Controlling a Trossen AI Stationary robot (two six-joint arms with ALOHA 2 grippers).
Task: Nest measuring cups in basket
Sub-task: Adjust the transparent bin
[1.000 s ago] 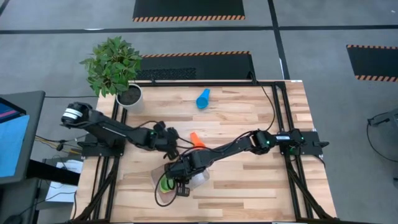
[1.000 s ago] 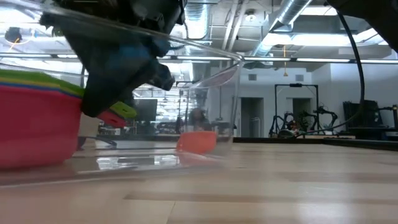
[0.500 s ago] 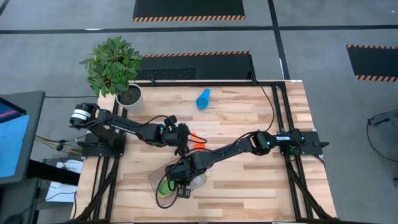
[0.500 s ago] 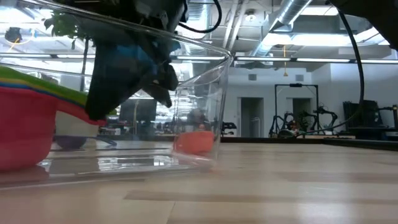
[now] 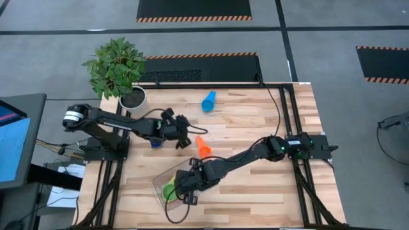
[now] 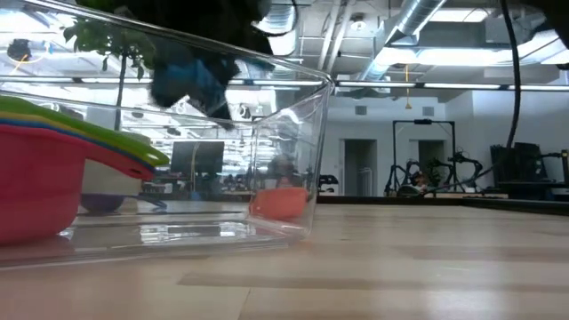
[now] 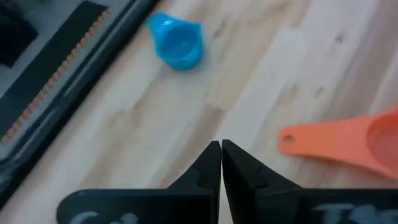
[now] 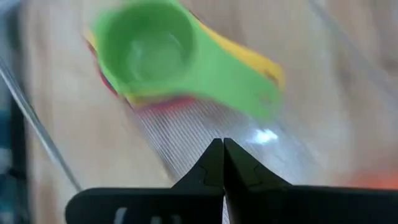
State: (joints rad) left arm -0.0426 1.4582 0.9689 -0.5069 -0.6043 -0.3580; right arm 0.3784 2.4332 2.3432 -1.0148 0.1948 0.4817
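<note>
Sitting at the table's (image 5: pixel 255 128) near left: clear basket (image 5: pixel 160 186), holding the green cup (image 5: pixel 169 190) nested over yellow and red. Hovering over its right side: right pincer (image 5: pixel 192 185), clenched, grasping nothing. Hovering mid-left: left pincer (image 5: pixel 185 142), clenched and empty, beside the orange cup (image 5: pixel 203 148). Lying at the far edge: light blue cup (image 5: pixel 209 101).

We see the high view evenly and brightly lit, with only faint, soft shadows on the table (image 5: pixel 255 128). In the low view, ceiling lamps glare behind the basket (image 6: pixel 284 133), whose clear wall carries reflections, and the near cups are soft. Both wrist views are blurred, the green cup (image 8: pixel 161 56) most of all.
</note>
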